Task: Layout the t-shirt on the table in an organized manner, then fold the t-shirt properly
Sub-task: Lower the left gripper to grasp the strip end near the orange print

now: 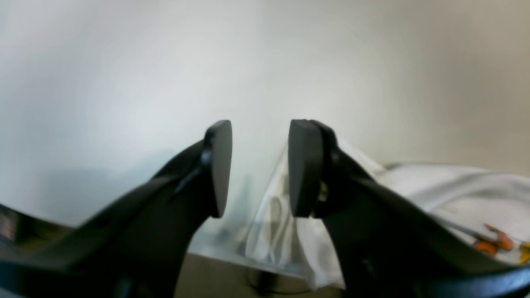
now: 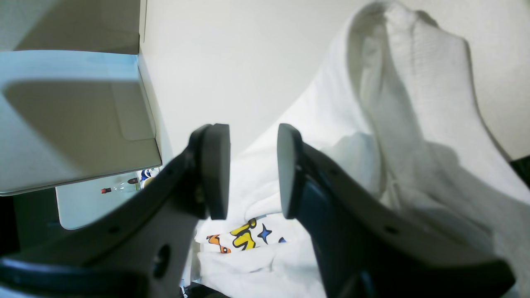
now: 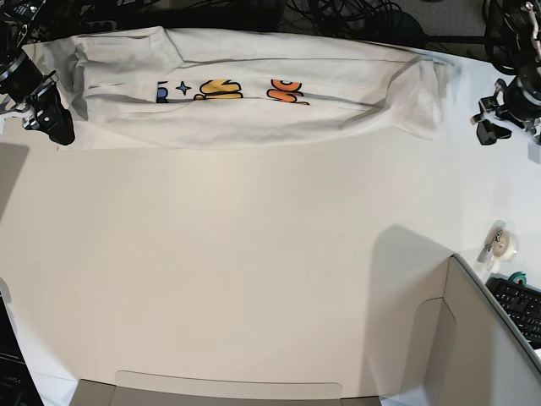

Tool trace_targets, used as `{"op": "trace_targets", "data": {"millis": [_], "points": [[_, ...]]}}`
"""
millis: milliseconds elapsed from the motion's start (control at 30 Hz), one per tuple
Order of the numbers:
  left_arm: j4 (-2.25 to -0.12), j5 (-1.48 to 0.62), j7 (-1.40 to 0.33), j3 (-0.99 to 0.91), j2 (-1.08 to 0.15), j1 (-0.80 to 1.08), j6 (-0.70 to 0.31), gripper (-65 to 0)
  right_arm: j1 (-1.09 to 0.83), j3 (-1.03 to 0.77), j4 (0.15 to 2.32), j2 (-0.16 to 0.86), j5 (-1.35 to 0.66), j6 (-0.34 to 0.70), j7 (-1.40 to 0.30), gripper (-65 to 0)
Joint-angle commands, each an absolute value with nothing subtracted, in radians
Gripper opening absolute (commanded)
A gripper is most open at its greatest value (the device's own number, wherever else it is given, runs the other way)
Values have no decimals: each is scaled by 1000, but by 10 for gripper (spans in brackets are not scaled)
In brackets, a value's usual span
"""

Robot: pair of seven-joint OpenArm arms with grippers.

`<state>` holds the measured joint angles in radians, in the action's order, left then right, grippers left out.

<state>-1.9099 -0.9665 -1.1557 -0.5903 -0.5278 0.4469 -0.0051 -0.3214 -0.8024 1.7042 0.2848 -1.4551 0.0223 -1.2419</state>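
In the left wrist view, the left pincer (image 1: 260,169) has its two fingers apart, with bare tabletop (image 1: 136,91) showing between them. The t-shirt (image 1: 451,186) lies at the lower right of the frame, a crumpled end of it reaching in behind the right-hand finger. Nothing is clamped there. The picture is blurred, but the pincer is well above the cloth, not touching it.

In the right wrist view, the right pincer (image 2: 253,171) also has its fingers apart, over the shirt. White cloth runs from the upper right of the frame down through the gap to the lower left, where a strip of yellow and orange lettering shows. No fold looks pinched.

In the base view, the shirt lies as a long, narrow band along the top of the frame, its long axis running nearly level from left to right, slightly lower at the right. The right pincer, at the upper left, is the nearer one, over or against the band's left end. The left pincer, at the upper right, stands off beyond the right end, with tabletop between. The coming move probably turns on that gap: the left pincer would need to go leftward in this view to reach the loose right end. The band looks partly folded, its ends still uneven, so squaring those probably comes first.
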Motion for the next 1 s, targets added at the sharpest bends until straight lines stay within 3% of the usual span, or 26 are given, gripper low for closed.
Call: {"op": "trace_targets", "data": {"millis": [0, 133, 333, 500, 700, 967], "points": [[-1876, -1052, -1165, -633, -542, 449, -15, -414, -320, -808, 1716, 306, -1484, 28, -1242, -457], [-1685, -1230, -1222, -680, -547, 447, -114, -411, -320, -809, 1716, 309, -1484, 28, -1242, -457], [-1560, -1233, -1253, -650, -547, 421, -297, -376, -320, -809, 1716, 311, -1484, 28, -1242, -457], [-1557, -1233, -1245, -576, -545, 421, -298, -370, -320, -808, 1716, 311, -1484, 28, -1242, -457], [-1555, -1233, -1239, -458, -542, 415, -298, -310, -320, -808, 1716, 311, -1484, 28, -1244, -457], [-1555, -1230, -1237, -470, -547, 412, -298, -308, -323, -808, 1716, 309, -1484, 28, -1244, -457]]}}
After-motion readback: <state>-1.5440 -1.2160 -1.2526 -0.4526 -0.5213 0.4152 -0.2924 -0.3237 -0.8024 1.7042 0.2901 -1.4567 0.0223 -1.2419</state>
